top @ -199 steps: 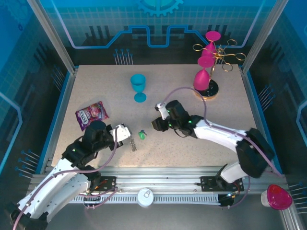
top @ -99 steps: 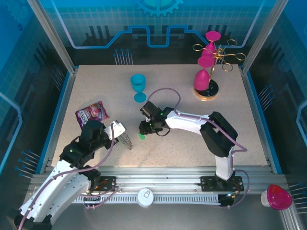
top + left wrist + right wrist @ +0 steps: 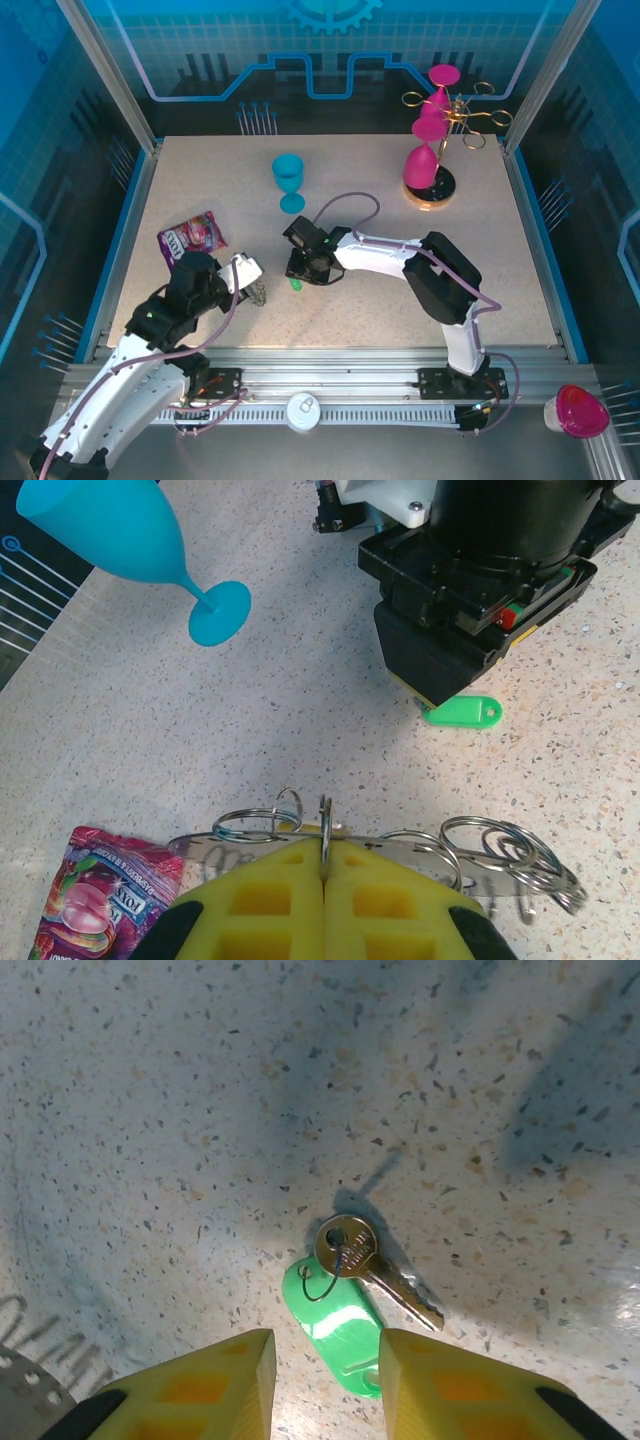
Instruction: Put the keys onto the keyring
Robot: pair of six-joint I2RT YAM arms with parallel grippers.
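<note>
The keys (image 3: pixel 345 1246), one brass key wired to a bright green tag (image 3: pixel 338 1322), lie flat on the speckled table. My right gripper (image 3: pixel 323 1352) hangs straight over them, open, its yellow fingers on either side of the tag's near end. From above, the right gripper (image 3: pixel 301 268) covers all but a green speck of the keys (image 3: pixel 296 285). My left gripper (image 3: pixel 325 858) is shut on one loop of the keyring (image 3: pixel 490 842), a thin metal strip carrying several small wire rings. It holds the keyring (image 3: pixel 259 292) just left of the keys (image 3: pixel 462 712).
A blue goblet (image 3: pixel 289 180) stands upright behind the grippers. A pink candy bag (image 3: pixel 190 239) lies at the left. A gold rack (image 3: pixel 462 118) with pink goblets (image 3: pixel 424 158) occupies the back right corner. A pink cup (image 3: pixel 578 410) sits off the table, front right.
My right arm has swung left and come down over the keys, its jaws narrowing. My left gripper has drawn the keyring slightly left and back.
</note>
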